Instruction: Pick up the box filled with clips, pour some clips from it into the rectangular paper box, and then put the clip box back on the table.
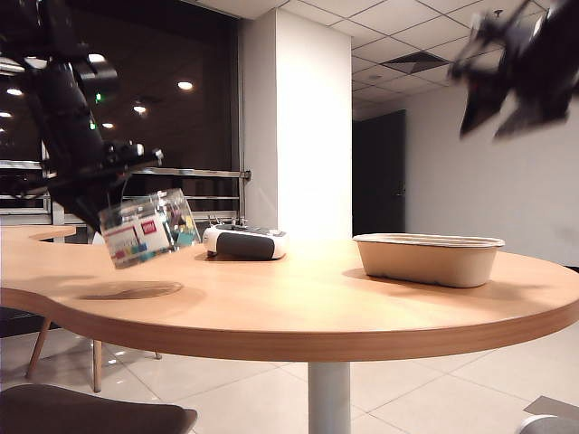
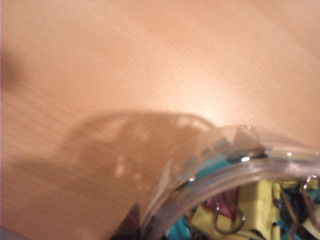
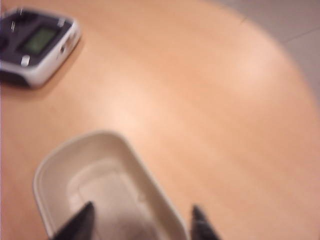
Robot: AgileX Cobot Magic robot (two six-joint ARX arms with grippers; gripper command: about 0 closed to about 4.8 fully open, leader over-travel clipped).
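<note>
I read this as the carry step: the box filled with clips (image 1: pixel 147 229) is off the surface (image 1: pixel 298 298), tilted, pinched in my left jaws (image 1: pixel 109 203), which are pressed in on its wall. Its shadow lies on the wood right below the grip. In the left wrist view the clear rim (image 2: pixel 235 155) sits just ahead of the jaws, with the clips (image 2: pixel 250 205), yellow, teal and pink, packed inside.

The rectangular paper box (image 1: pixel 427 259) stands well apart from those jaws, across the surface, and looks empty in the right wrist view. My right jaws (image 3: pixel 140 222) are spread wide and hold nothing, hanging high above that tray (image 3: pixel 107 185).

Next I judge the tub must travel over the tray before tipping further, slowly, or clips will spill on the wood.

A white-and-grey device (image 1: pixel 244 242) lies between tub and tray. The room is dim: dark window, white pillar, tiled floor.
</note>
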